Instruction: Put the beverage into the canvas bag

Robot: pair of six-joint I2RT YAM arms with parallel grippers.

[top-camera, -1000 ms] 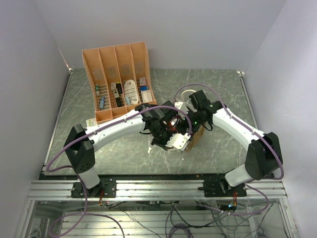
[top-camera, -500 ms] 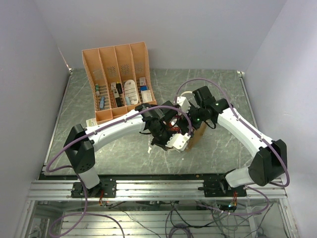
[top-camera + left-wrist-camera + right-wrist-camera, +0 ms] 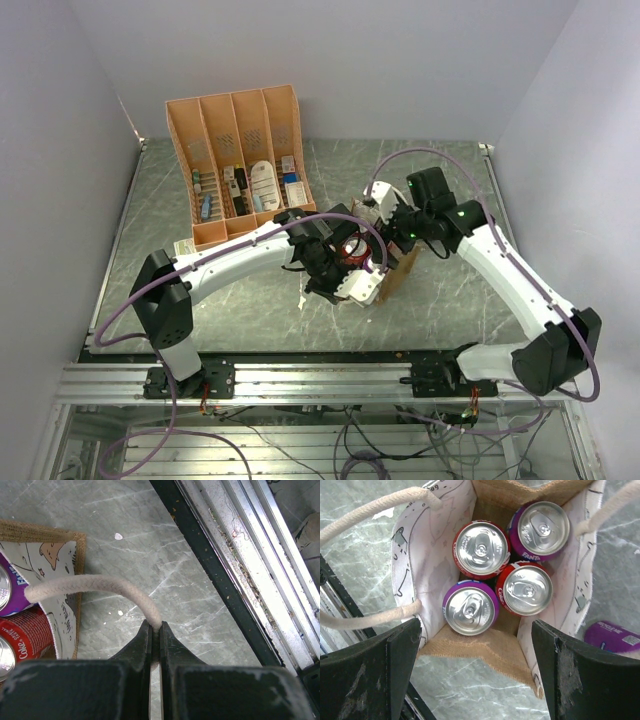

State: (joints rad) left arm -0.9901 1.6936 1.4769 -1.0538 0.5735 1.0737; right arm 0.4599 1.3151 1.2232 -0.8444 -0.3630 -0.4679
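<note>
The canvas bag (image 3: 401,271) stands upright at the table's middle, tan burlap with pale printed side panels (image 3: 411,555). Inside it stand two red Coke cans (image 3: 481,549) and two purple Fanta cans (image 3: 470,608), tops up. My left gripper (image 3: 155,630) is shut on one cream rope handle (image 3: 95,583) and holds it out to the bag's near side. It shows beside the bag in the top view (image 3: 355,284). My right gripper (image 3: 476,630) is open and empty, hovering above the bag's mouth. It also shows in the top view (image 3: 383,222).
A purple can (image 3: 612,636) lies on the table just outside the bag. An orange slotted organiser (image 3: 240,165) with small items stands at the back left. The table's black front rail (image 3: 220,580) runs close to the left gripper.
My right arm has lifted, still above the bag's mouth. The left arm and the bag have stayed put.
</note>
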